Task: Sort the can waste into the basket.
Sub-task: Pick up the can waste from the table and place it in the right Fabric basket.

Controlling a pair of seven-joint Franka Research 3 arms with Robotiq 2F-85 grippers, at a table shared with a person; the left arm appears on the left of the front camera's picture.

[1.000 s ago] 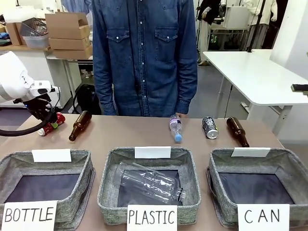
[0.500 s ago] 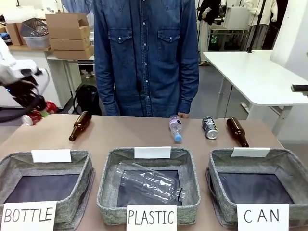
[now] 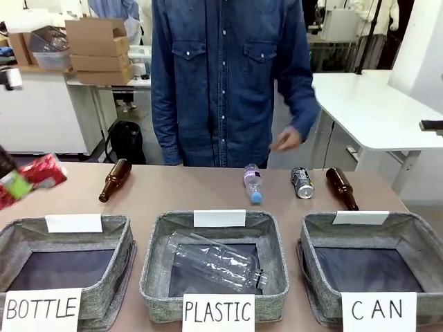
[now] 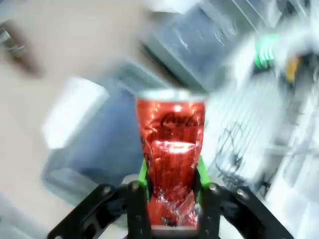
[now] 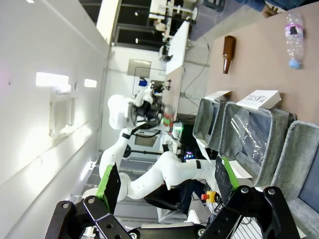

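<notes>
My left gripper (image 4: pixel 172 185) is shut on the red can (image 4: pixel 172 159), its dented body pinched between the green pads (image 4: pixel 143 175). In the front view the red can (image 3: pixel 38 176) hangs blurred at the far left edge, above the table and off the BOTTLE basket's far corner. The dark grey can (image 3: pixel 301 182) lies on the table at the far right, between a plastic bottle and a brown bottle. Just in front of it stands the CAN basket (image 3: pixel 315 238), with nothing on its dark floor. My right gripper (image 5: pixel 167 184) is open and holds nothing.
The PLASTIC basket (image 3: pixel 156 256) holds a clear bottle; the BOTTLE basket (image 3: pixel 121 238) stands at the left. Brown bottles (image 3: pixel 114 180) (image 3: pixel 342 188) and a small plastic bottle (image 3: pixel 252 184) lie along the far side. The person's hand (image 3: pixel 285 140) hovers above the dark can.
My left gripper has lifted the red can off the table and swung it left and nearer the camera. The person has shifted right and raised a hand.
</notes>
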